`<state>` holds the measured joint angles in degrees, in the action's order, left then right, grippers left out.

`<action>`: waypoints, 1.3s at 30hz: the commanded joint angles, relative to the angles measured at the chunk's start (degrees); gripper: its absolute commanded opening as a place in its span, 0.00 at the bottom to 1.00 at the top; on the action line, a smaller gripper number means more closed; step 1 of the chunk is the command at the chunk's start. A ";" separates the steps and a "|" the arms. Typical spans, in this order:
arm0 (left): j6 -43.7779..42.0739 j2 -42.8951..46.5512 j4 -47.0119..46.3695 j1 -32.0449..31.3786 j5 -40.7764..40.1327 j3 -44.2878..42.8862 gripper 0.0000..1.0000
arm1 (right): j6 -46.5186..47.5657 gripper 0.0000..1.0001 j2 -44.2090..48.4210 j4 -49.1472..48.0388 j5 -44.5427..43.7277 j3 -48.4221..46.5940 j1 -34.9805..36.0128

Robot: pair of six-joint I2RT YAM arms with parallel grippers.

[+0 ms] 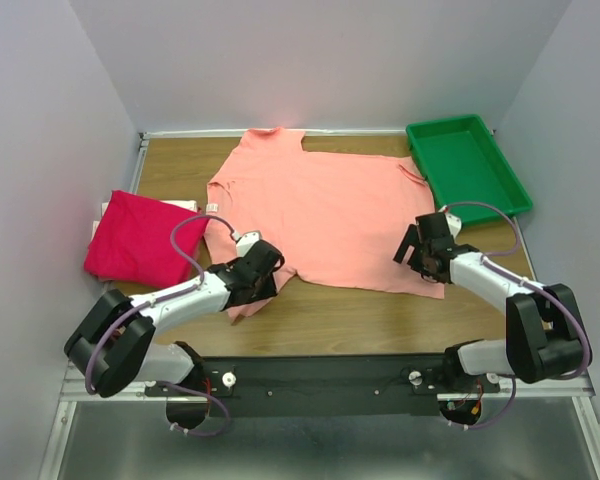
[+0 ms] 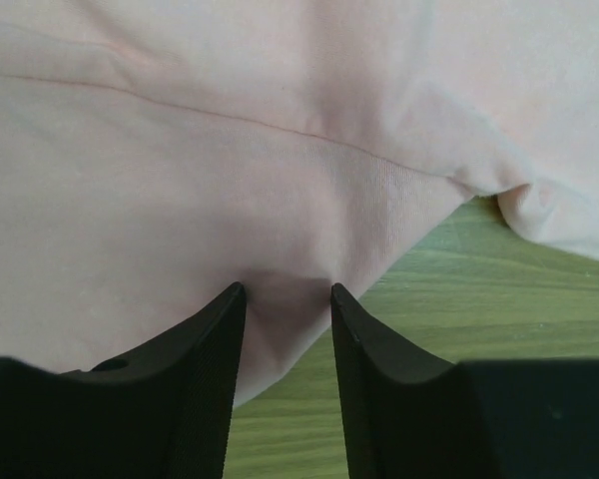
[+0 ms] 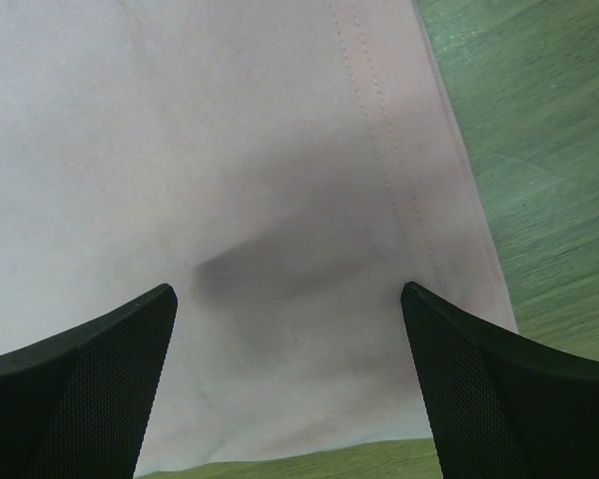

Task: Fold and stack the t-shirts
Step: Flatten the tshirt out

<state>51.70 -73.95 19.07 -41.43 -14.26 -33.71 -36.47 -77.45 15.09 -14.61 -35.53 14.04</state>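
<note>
The salmon t-shirt [image 1: 320,215] lies spread flat across the middle of the wooden table. My left gripper [image 1: 267,272] is down on its near-left corner. In the left wrist view, the left gripper [image 2: 288,291] has its jaws half closed, with a pucker of salmon cloth [image 2: 280,180] between the tips and a gap still showing. My right gripper [image 1: 417,256] is over the shirt's near-right corner. Seen from the right wrist, this gripper [image 3: 288,295] stands wide open above the stitched hem [image 3: 379,130]. The magenta-red t-shirt [image 1: 135,240] lies folded at the left edge.
A green plastic tray [image 1: 470,170] sits at the back right corner, close to the shirt's far-right end. White walls close in the table on the left, back and right. Bare wood [image 1: 360,315] shows between the shirt and the arm bases.
</note>
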 commanded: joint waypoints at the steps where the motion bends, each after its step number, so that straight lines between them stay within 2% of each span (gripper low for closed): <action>1: 0.16 -3.64 4.74 -2.25 -1.12 -1.09 0.47 | -0.71 1.00 1.25 1.34 -1.12 1.25 -0.59; 9: 1.90 -10.86 13.00 -14.54 -0.77 -6.53 0.47 | -0.36 1.00 2.92 1.34 -1.03 1.78 -0.77; 13: 2.09 -14.45 15.29 -20.51 0.55 -9.00 0.53 | -0.18 1.00 3.18 1.34 -0.77 1.86 -0.95; 16: 1.56 -17.09 18.01 -24.29 0.38 -12.50 0.56 | -0.09 1.00 3.27 1.26 -0.51 1.87 -0.86; 19: 0.16 -19.11 19.16 -25.63 0.29 -13.48 0.55 | -0.18 1.00 3.36 1.26 -0.42 1.87 -0.86; 20: 0.15 -19.73 19.60 -25.80 -0.50 -14.27 0.49 | -0.01 1.00 3.36 1.26 -0.50 1.87 -0.86; 21: 0.07 -20.17 21.25 -25.72 -1.29 -14.80 0.34 | -0.01 1.00 3.53 1.26 -0.42 1.87 -0.95; 23: 0.94 -20.53 24.24 -25.81 -4.26 -16.81 0.14 | 0.08 1.00 3.62 1.26 -0.42 1.95 -0.95; 24: 0.94 -20.18 24.96 -25.72 -4.89 -17.52 0.00 | -0.01 1.00 3.71 1.26 -0.42 2.04 -0.95; 28: 1.47 -15.97 28.73 -25.54 -10.42 -21.73 0.00 | 0.17 1.00 4.24 1.34 -0.07 2.22 -0.86; 31: 0.60 -14.30 30.41 -23.18 -14.21 -24.29 0.00 | 0.34 1.00 4.67 1.34 0.37 2.22 -0.86; 37: -3.88 -14.11 29.45 -12.30 -17.81 -23.76 0.00 | 0.78 1.00 6.26 1.34 1.25 2.66 -0.77; 38: -5.11 -13.77 28.05 -10.88 -18.51 -24.64 0.05 | 0.61 1.00 6.61 1.34 1.25 2.66 -0.86; 39: -6.60 -13.59 26.82 -9.65 -18.35 -24.99 0.24 | 0.52 1.00 6.78 1.34 1.43 2.74 -0.86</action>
<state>49.12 -89.03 46.63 -54.68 -27.31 -57.23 -36.36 -72.23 15.81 -13.85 -33.58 13.41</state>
